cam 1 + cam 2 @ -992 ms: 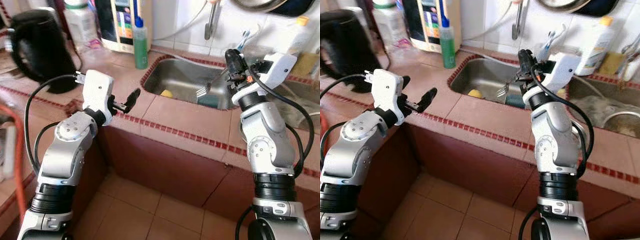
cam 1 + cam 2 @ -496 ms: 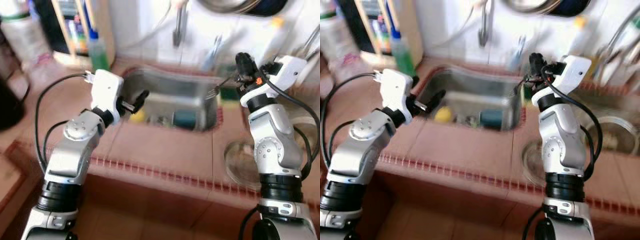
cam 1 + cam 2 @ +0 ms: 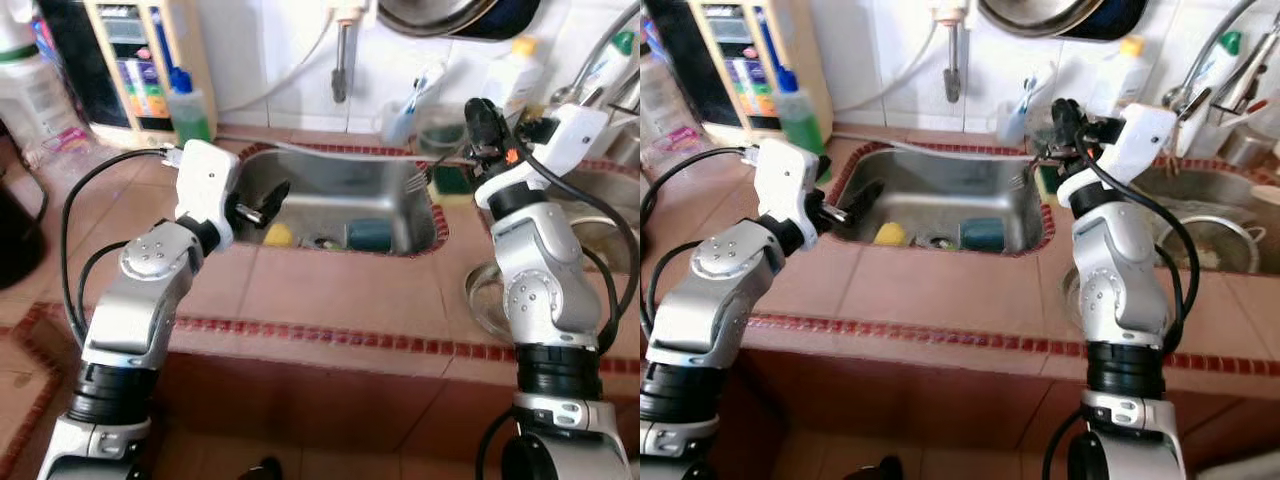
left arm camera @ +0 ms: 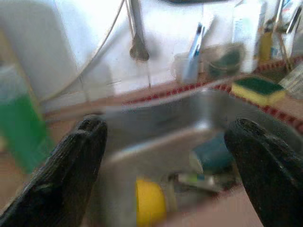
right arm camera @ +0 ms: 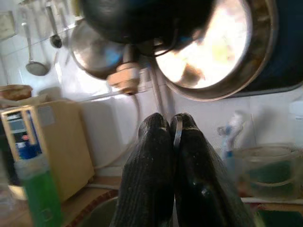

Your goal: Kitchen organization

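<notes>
**Non-task items, counter and wall**

Green soap bottle [image 3: 190,108] stands upright at the counter's back edge, left of the sink. Beige appliance [image 3: 752,62] beside it. Yellow-green sponge [image 4: 258,89] rests on the sink's right rim. Pans [image 5: 215,45] hang on the wall above.

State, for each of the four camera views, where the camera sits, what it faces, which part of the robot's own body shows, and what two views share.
Left eye view: head camera, looking down at the sink; both silver arms show.
Right eye view: same head, same scene.
Left wrist view: on the left arm, facing the sink; left gripper with jaws open.
Right wrist view: on the right arm, facing hanging pans; right gripper shut on a fork.
Shared: both wrist views catch the green bottle.
</notes>
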`<state>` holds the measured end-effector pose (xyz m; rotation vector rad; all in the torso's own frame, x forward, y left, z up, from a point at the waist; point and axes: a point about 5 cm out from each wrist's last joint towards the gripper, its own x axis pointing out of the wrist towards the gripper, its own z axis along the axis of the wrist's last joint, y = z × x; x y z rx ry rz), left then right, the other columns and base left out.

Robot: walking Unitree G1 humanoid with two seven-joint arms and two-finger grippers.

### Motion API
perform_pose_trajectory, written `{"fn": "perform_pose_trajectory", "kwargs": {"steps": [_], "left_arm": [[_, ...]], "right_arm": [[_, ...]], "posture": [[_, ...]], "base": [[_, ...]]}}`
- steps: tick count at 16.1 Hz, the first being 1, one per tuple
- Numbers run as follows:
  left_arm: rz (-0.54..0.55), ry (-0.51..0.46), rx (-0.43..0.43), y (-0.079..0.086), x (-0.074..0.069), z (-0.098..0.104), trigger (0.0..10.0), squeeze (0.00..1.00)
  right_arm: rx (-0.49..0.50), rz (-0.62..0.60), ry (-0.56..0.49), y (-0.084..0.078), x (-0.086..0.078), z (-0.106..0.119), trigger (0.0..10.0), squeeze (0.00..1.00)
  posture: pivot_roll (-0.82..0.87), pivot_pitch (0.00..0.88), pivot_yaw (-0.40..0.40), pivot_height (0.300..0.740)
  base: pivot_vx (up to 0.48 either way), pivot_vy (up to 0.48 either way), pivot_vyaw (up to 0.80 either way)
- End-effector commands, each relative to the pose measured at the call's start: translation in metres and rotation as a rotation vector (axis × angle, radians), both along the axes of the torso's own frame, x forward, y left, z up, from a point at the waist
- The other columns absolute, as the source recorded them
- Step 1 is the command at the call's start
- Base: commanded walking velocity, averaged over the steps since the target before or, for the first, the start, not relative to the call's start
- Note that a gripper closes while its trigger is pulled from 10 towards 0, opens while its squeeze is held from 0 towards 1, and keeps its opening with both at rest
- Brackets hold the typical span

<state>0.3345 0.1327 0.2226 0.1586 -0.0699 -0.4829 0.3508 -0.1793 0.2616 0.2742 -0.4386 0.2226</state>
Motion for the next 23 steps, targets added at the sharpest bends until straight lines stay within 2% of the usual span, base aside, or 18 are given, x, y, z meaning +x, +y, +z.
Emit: {"fn": "perform_pose_trajectory", "kwargs": {"steps": [1, 4, 5, 6, 11, 21, 23], "left_arm": [[-0.003, 0.01, 0.011, 0.003, -0.003, 0.001, 10.0, 0.0], [-0.055, 0.007, 0.057, -0.008, -0.01, 0.002, 10.0, 0.0], [-0.058, -0.011, 0.062, -0.008, -0.011, 0.004, 10.0, 0.0], [-0.106, -0.057, 0.079, -0.009, -0.016, 0.007, 10.0, 0.0], [-0.114, -0.076, 0.131, -0.005, -0.017, 0.009, 10.0, 0.0], [-0.133, -0.075, 0.141, -0.007, -0.014, 0.01, 10.0, 0.0], [-0.111, -0.067, 0.132, -0.005, -0.011, 0.008, 10.0, 0.0]], "right_arm": [[-0.005, 0.02, 0.023, 0.008, 0.004, -0.002, 10.0, 0.0], [-0.027, -0.001, 0.043, 0.002, 0.006, -0.004, 10.0, 0.0], [-0.027, -0.003, 0.043, 0.002, 0.006, -0.004, 10.0, 0.0], [-0.027, -0.001, 0.042, 0.002, 0.005, -0.005, 10.0, 0.0], [-0.027, 0.01, 0.043, 0.007, 0.004, -0.01, 10.0, 0.0], [-0.024, 0.01, 0.034, 0.008, 0.004, -0.009, 10.0, 0.0], [-0.023, 0.007, 0.033, 0.007, 0.003, -0.009, 10.0, 0.0]], "posture": [[-0.02, 0.08, 0.012, 0.74], [-0.02, 0.101, 0.02, 0.74], [-0.02, 0.102, 0.022, 0.74], [-0.02, 0.105, 0.025, 0.74], [-0.02, 0.099, 0.036, 0.74], [-0.03, 0.091, 0.045, 0.74], [-0.03, 0.09, 0.047, 0.74]], "base": [[0.0, 0.0, 0.0], [0.0, 0.0, 0.0], [0.0, 0.0, 0.0], [0.0, 0.0, 0.0], [0.0, 0.0, 0.0], [0.0, -0.48, 0.0], [0.0, 0.0, 0.0]]}}
